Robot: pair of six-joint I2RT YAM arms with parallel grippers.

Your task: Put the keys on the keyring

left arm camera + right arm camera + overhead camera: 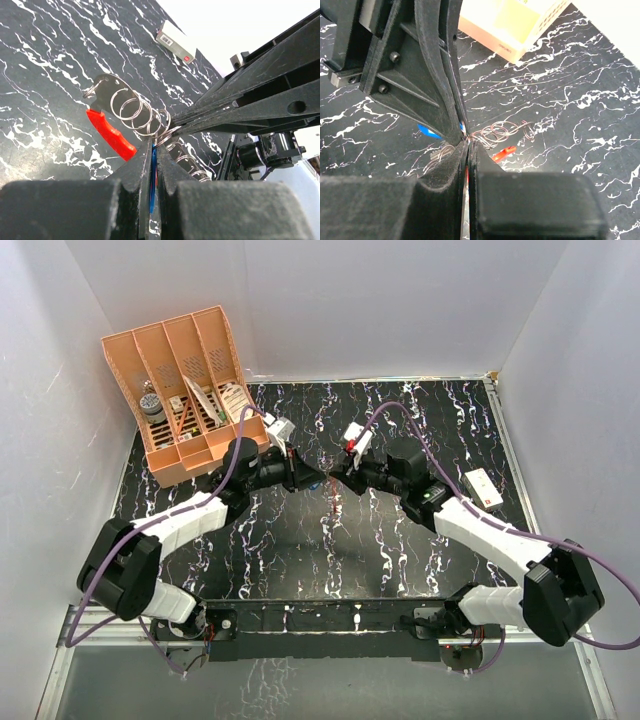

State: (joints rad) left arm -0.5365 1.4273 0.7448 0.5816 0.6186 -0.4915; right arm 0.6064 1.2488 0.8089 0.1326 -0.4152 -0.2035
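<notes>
Blue key (152, 174) pinched tight between left fingers (135, 175) – only thin blue edge shows. Silver coils of red keyring (111, 134) squeezed in shut right fingers (449, 175) – red part hangs just past both tips, over bench (40, 75).

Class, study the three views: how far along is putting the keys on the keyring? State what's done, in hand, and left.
Done: both grippers hold their pieces, tips meeting. In hand: the left gripper is shut on the blue-headed key; the right gripper pinches the wire rings of the red keyring. Left: threading the key onto a ring; whether that has begun is hidden.
</notes>
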